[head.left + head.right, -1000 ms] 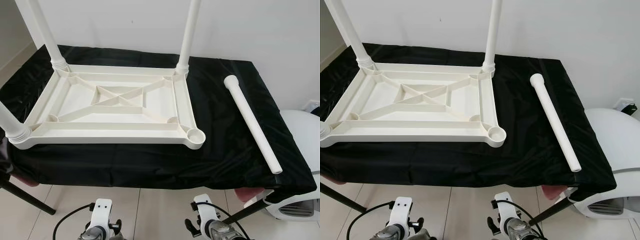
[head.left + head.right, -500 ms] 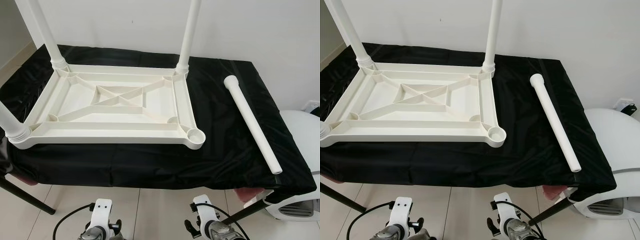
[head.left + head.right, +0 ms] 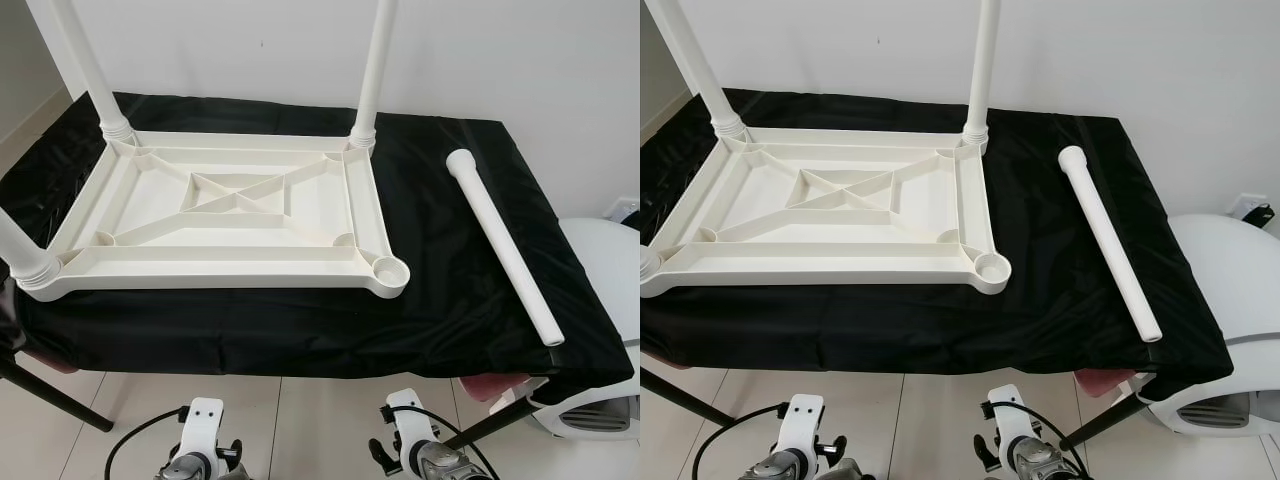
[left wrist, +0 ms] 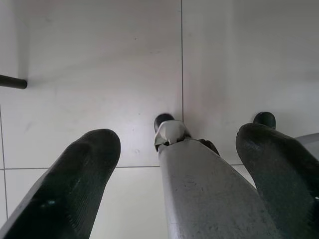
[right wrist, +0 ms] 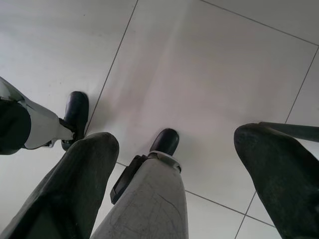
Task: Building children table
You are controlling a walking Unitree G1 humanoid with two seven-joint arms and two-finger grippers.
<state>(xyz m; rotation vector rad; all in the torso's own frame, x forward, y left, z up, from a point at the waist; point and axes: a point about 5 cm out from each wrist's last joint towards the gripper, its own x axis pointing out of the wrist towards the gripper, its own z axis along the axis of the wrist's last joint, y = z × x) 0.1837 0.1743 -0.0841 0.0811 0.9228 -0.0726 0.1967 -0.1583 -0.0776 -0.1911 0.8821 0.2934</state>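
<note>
**Three legs fitted, one loose on the cloth**

While both arms hang low in front of the surface, the child's tabletop [image 3: 230,215] lies upside down on the black cloth [image 3: 440,260] that covers the surface, its ribbed underside facing up. Three white legs stand upright in its corner sockets: the far left leg [image 3: 90,70], the far right leg [image 3: 372,70] and the near left leg [image 3: 22,250]. The near right socket [image 3: 391,270] is an open ring with nothing in it. The loose leg [image 3: 503,245] lies flat on the cloth to the right of the tabletop, well apart from it, its wider collar end toward the wall and its other end near the front right corner of the surface.

The left end effector [image 4: 174,164] points down at the tiled floor [image 4: 99,74], its two black fingers spread wide and holding nothing; the robot's own leg and foot show between them. The right end effector [image 5: 179,169] hangs the same way, fingers apart and empty, over the tiles. A white rounded appliance [image 3: 1230,330] stands beside the surface on the right.
</note>
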